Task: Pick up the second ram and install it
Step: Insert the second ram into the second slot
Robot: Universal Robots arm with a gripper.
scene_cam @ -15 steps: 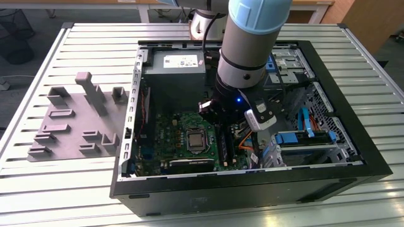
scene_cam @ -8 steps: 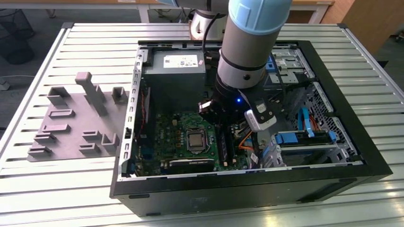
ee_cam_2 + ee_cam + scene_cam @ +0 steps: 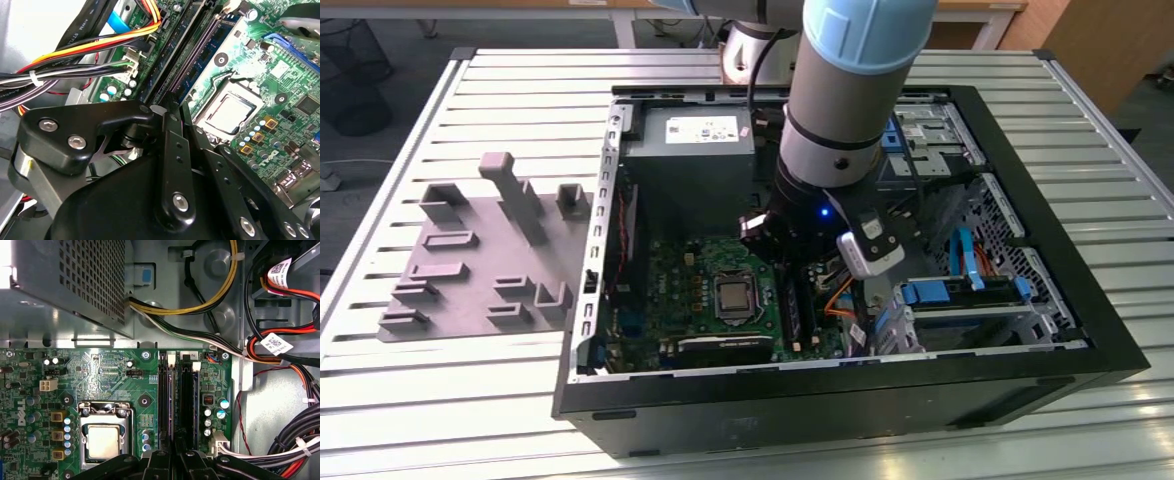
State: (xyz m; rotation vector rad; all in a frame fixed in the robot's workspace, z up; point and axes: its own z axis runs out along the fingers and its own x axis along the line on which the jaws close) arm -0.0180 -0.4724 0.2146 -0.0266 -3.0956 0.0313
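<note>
Near ends of the memory slots (image 3: pixel 177 400) behind the hand (image 3: pixel 175 462); fingertips unseen.

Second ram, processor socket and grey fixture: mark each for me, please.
second ram (image 3: pixel 187 400): first wrist view, on its long dark body standing in the slots.
processor socket (image 3: pixel 103 440): first wrist view, on the metal lid's centre.
grey fixture (image 3: pixel 480 262): exterior view, on its flat base, outside the case.

One open computer case (image 3: pixel 1067 330) lies on one slatted table (image 3: pixel 400 400), with one grey plastic fixture (image 3: pixel 467 260) beside it. One robot arm (image 3: pixel 854 90) reaches into the case. Inside are one motherboard (image 3: pixel 115 375), one processor socket (image 3: pixel 102 437) and one power supply (image 3: pixel 700 130). In the first wrist view, four long memory slots (image 3: pixel 179 400) stand side by side.
</note>
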